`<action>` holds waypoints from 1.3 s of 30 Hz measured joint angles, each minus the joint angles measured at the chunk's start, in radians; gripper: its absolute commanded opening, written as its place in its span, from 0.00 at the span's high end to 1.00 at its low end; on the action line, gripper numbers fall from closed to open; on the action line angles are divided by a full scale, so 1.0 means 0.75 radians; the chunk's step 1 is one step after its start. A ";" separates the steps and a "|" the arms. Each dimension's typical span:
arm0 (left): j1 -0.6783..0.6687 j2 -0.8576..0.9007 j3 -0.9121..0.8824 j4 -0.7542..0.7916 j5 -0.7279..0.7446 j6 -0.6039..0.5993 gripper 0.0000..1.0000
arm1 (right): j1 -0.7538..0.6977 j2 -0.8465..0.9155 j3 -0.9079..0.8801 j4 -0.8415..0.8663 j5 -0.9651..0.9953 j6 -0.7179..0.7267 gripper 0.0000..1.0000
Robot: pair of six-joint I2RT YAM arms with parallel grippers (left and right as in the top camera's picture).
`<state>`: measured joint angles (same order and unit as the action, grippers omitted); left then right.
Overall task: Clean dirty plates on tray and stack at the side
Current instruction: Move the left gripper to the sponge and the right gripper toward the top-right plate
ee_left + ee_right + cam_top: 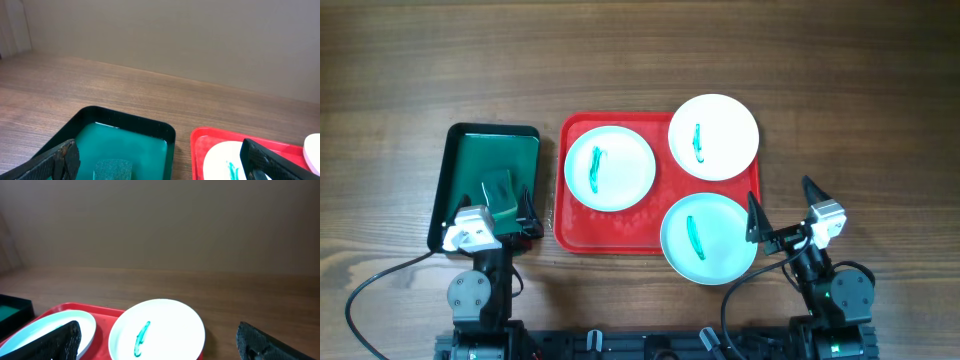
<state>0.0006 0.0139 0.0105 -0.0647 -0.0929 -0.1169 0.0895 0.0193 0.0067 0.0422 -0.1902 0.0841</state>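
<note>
Three white plates with teal smears lie on the red tray (572, 232): one at its left (609, 167), one at the back right (713, 136) overhanging the rim, one at the front right (708, 239). My left gripper (492, 205) is open and empty over the near end of the dark green tray (490, 150). In the left wrist view the gripper (160, 167) frames that tray and the left plate (222, 160). My right gripper (782, 200) is open and empty, just right of the front right plate. The right wrist view has the gripper (160, 342) facing the back right plate (165, 325).
A dark green sponge (500, 188) lies in the green tray and also shows in the left wrist view (114, 170). A second plate (50, 325) sits behind my right gripper's left finger. Bare wooden table (860, 110) lies right of the red tray.
</note>
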 measured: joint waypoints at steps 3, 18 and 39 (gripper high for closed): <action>0.000 0.000 0.000 0.001 0.000 0.000 0.00 | 0.000 0.000 0.000 0.001 0.020 -0.005 0.00; 0.000 0.000 0.002 0.001 -0.001 0.000 0.00 | 0.000 0.011 0.041 -0.006 -0.045 -0.004 0.00; 0.000 1.017 1.312 -1.154 -0.019 -0.102 0.00 | 0.000 1.130 1.140 -0.800 -0.251 -0.004 0.00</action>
<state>0.0006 0.7769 0.9943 -0.9298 -0.1074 -0.1932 0.0895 0.8669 0.8616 -0.5579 -0.3786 0.0811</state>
